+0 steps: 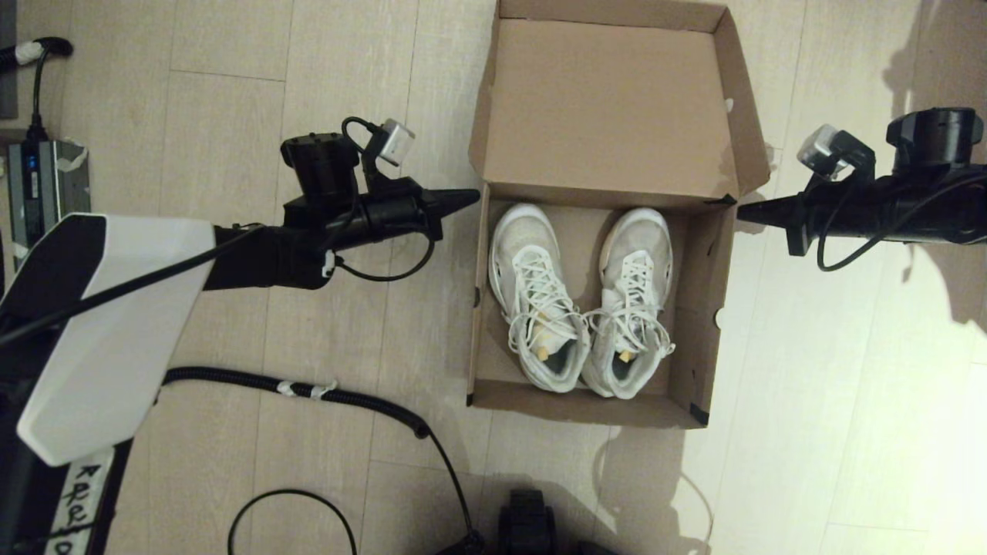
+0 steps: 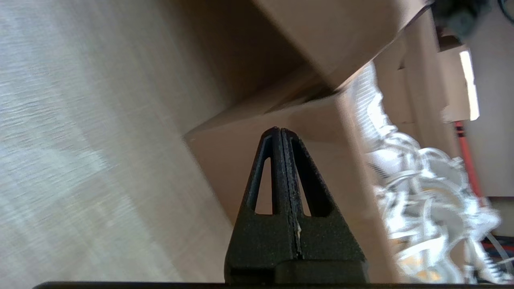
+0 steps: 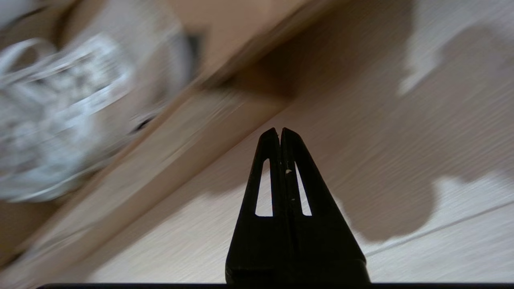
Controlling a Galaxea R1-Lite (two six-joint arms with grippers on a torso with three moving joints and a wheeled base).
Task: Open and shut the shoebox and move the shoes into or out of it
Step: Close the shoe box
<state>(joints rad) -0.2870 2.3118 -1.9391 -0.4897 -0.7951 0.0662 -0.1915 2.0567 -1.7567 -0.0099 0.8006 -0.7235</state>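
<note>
Shoebox (image 1: 698,308) open on floor, shoes (image 1: 582,308) inside; removal or closing remains. Left gripper (image 1: 472,198) and right gripper (image 1: 744,211) flank it, fingers closed, empty.

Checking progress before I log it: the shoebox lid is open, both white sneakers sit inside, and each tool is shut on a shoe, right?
Not quite. The shoebox lid is open and both shoes sit inside, but neither tool holds one. The head view shows the left tool and right tool outside the box, one at each side wall; the wrist views show both shut on nothing.
</note>
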